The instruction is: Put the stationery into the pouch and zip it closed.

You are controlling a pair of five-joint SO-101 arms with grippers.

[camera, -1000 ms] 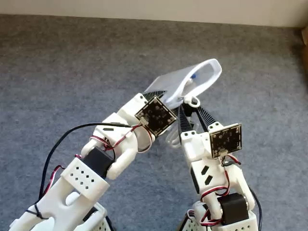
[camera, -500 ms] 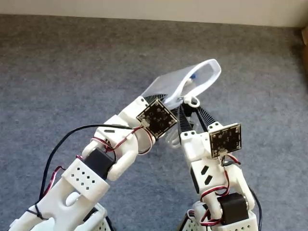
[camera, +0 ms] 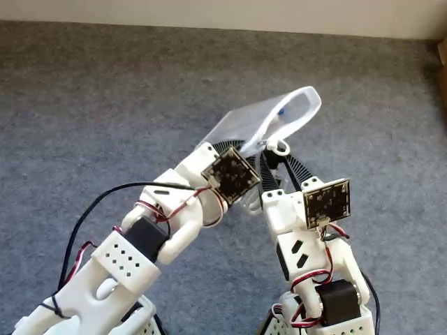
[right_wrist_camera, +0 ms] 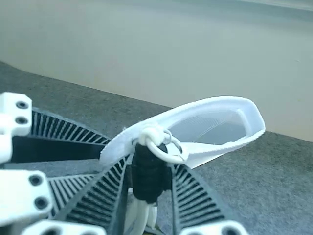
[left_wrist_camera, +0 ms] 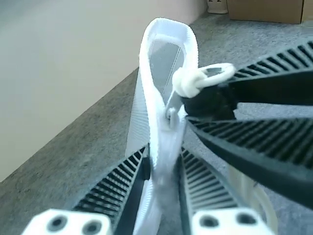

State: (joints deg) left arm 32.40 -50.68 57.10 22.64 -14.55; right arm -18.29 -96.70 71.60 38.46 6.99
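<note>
Left arm's wrist is easing slightly back and toward the right arm compared with a second ago, while the translucent white pouch (camera: 279,115) is staying in place over the grey carpeted table (camera: 105,91). The left gripper (left_wrist_camera: 164,164) is closing on the pouch's zipper edge between its ribbed black fingers, with the open loop of the mouth rising beyond them. The right gripper (right_wrist_camera: 149,169) is pinching the black zipper pull (right_wrist_camera: 146,174), whose white ring (right_wrist_camera: 164,147) is sticking out just past the fingertips. Both grippers are meeting at the near end of the pouch, close beside each other, and the open end is pointing away from the arms.
</note>
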